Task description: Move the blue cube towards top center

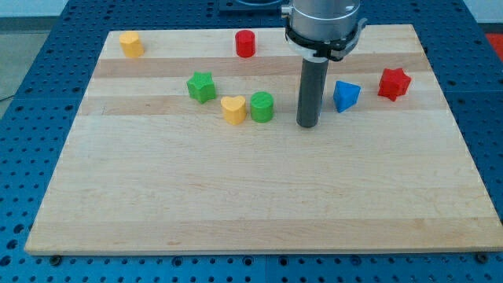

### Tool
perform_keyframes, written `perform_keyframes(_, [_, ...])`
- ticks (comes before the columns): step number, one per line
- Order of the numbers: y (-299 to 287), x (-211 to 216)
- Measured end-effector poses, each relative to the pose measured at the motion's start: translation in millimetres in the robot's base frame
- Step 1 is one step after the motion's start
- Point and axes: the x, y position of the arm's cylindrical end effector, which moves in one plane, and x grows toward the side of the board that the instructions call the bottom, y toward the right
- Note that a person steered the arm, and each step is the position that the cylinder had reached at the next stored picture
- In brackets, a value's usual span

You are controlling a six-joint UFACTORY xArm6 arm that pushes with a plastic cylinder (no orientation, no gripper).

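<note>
A blue block point(346, 96) with an angular, wedge-like outline lies on the wooden board point(236, 196), right of centre in the upper half. My tip point(307, 125) rests on the board just to the blue block's left and slightly below it, with a small gap between them. The rod rises straight from the tip to the arm's grey housing point(324, 23) at the view's top. The rod hides a strip of the board behind it.
A red star point(394, 83) lies right of the blue block. A green cylinder point(262, 106), a yellow heart point(233, 110) and a green star point(201, 86) lie left of the tip. A red cylinder point(245, 43) and a yellow block point(130, 43) sit near the top edge.
</note>
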Motion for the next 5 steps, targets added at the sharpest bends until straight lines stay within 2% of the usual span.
perform_keyframes(2, [0.0, -86.6])
perform_keyframes(4, [6.9, -70.1])
perform_keyframes(5, [49.5, -108.8])
